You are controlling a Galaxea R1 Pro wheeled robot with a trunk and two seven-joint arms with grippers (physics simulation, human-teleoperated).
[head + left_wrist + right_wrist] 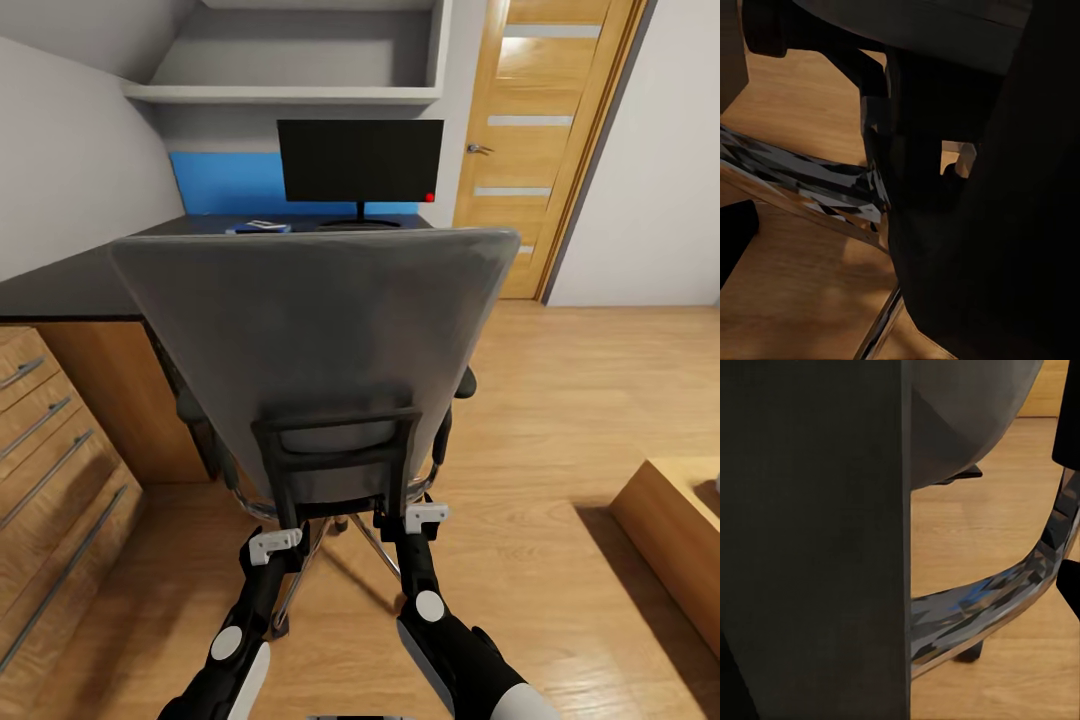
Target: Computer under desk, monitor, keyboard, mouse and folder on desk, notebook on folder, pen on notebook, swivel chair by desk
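Claws, left (277, 543) and right (427, 516), met the swivel chair (320, 340) low frame; grip perhaps closed, I couldn't tell. Chair faced the desk (70, 285) front edge; I judged an even, slow push best.

No text, label or number can be read anywhere.

Matt grey cloth swivel chair (320, 330), shiny chrome base (982, 607), glossy black desk (70, 285).
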